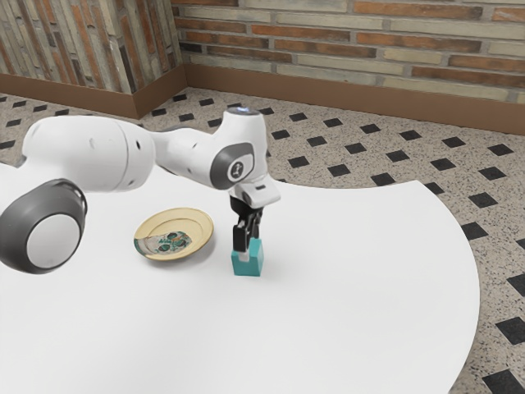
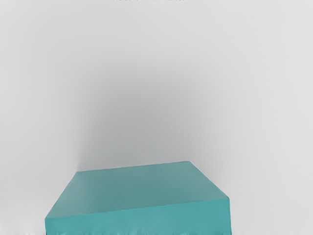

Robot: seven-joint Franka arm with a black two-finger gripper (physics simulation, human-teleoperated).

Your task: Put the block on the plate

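I can't tell whether the jaws [image 1: 249, 248] grip the block [image 1: 248, 268] beside the plate [image 1: 187, 218]; placing remains.

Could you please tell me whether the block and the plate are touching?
Apart: in the exterior view, a strip of white table shows between the plate and the block.
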